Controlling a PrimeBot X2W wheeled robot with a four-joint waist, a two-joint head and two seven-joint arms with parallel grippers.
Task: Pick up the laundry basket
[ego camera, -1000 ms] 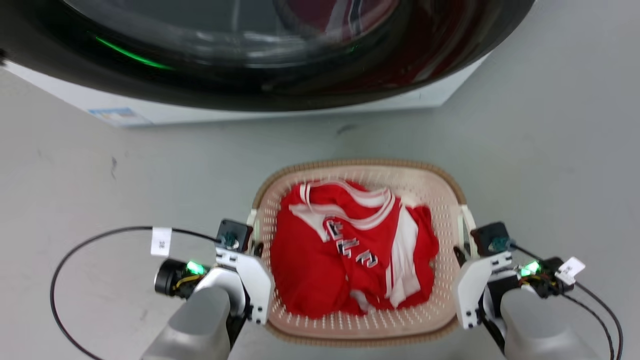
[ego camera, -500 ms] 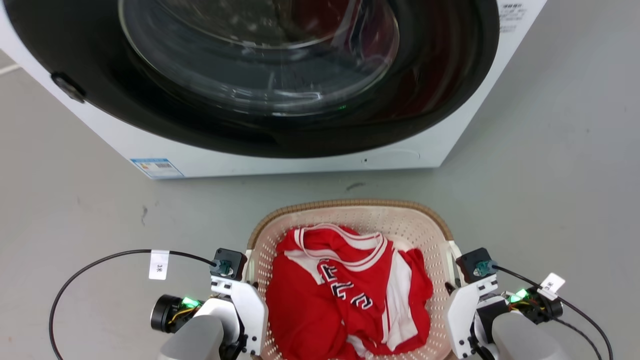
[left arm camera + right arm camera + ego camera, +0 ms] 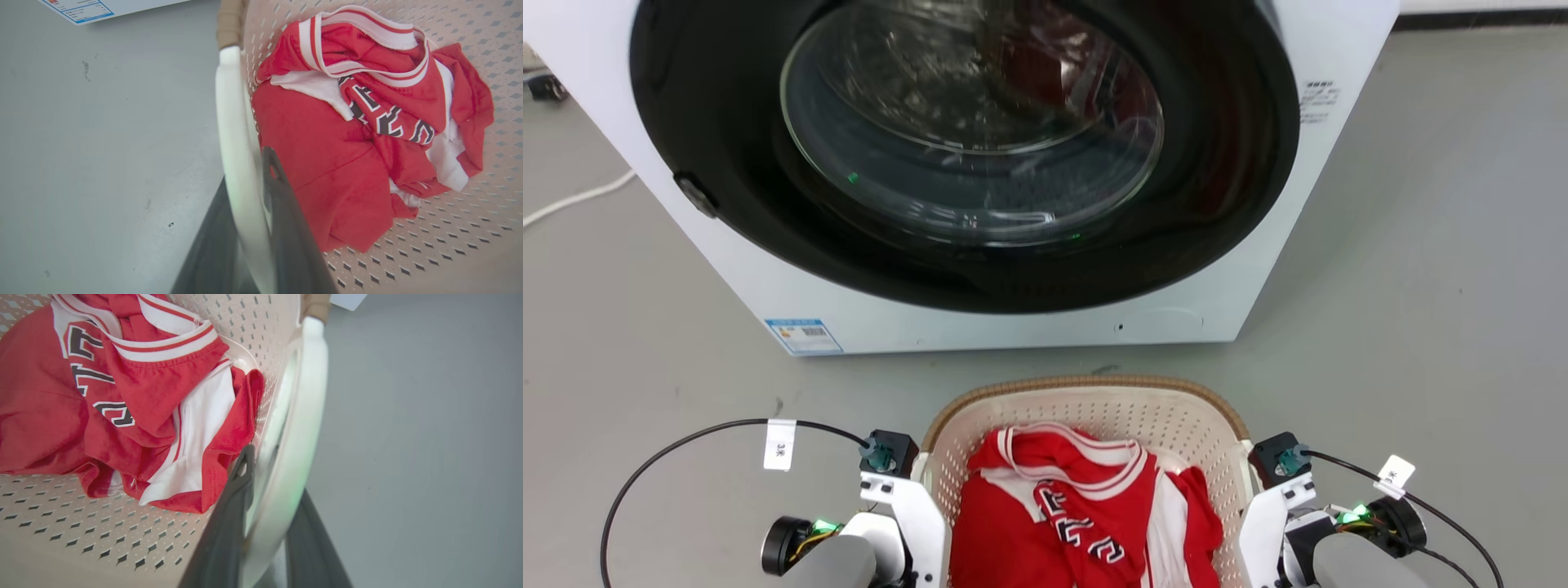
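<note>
The laundry basket (image 3: 1086,384) sits in front of me at the near middle of the scene, between my two arms. Its tan rim curves round the far end and its pale perforated walls slope inward. I cannot tell whether its bottom is on the floor (image 3: 1421,286) or off it.

A crumpled red jersey (image 3: 1078,523) with white trim and dark lettering lies inside the basket, heaped more toward the left wall.

My left claw (image 3: 246,171) is closed round the white left handle (image 3: 233,122). One dark finger is inside the basket next to the jersey and the other is outside below the handle, with the bar gripped between them. My right claw (image 3: 274,473) has the white right handle (image 3: 310,396) the same way. Its inner finger lies against the perforated wall close to the red cloth, and its outer finger is on the floor side. Neither claw has any visible gap beyond the thickness of the bar it grips.

A black cable with a white tag (image 3: 780,445) loops out over the grey floor to the left of my left wrist. A second cable with a tag (image 3: 1395,472) trails off to the right from my right wrist.

Beyond the basket, a little apart from its far rim, stands a white washing machine (image 3: 1339,82). Its big round dark-framed glass door (image 3: 972,139) faces me, and a blue-edged sticker (image 3: 805,335) sits low on its front at the left.
</note>
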